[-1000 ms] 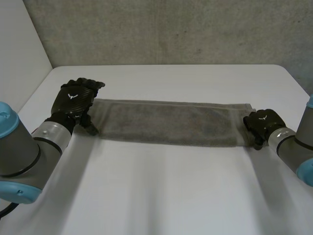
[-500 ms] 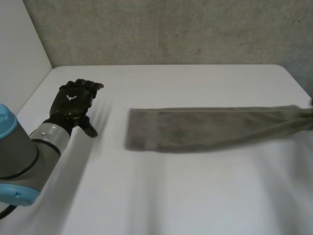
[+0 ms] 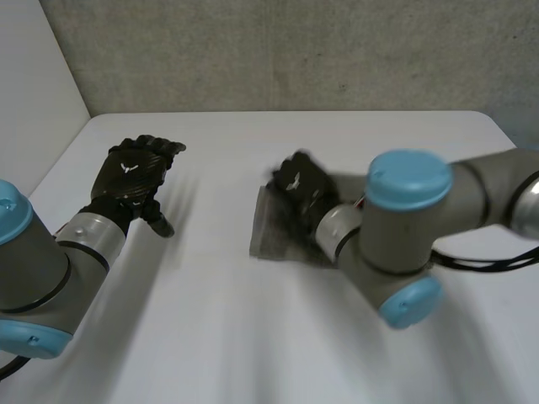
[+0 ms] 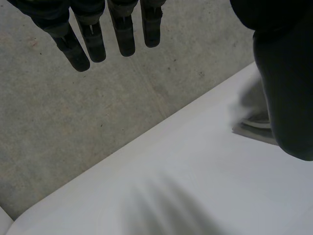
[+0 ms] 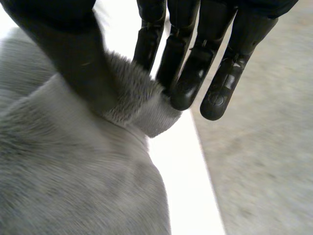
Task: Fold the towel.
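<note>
Pinching one end of the towel (image 3: 271, 234) between thumb and fingers of the right hand (image 3: 301, 185), above the rest lying at the middle of the counter (image 3: 253, 337). Holding the left hand (image 3: 135, 168) straight-fingered and empty near the counter's left edge, well apart from it.

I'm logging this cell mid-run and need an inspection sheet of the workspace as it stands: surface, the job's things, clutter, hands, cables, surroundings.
Surface: white table, no marks or spills seen.
Job's things: grey towel lies on the table under the right hand, partly hidden by the right arm.
Clutter: nothing seen.
Hands: left hand is apart from the towel, fingers straight, holding nothing. Right hand pinches an edge of the towel between thumb and fingers.
Cables: black cables at both arms.
Surroundings: grey wall behind the table; white panel on the robot's left.
</note>
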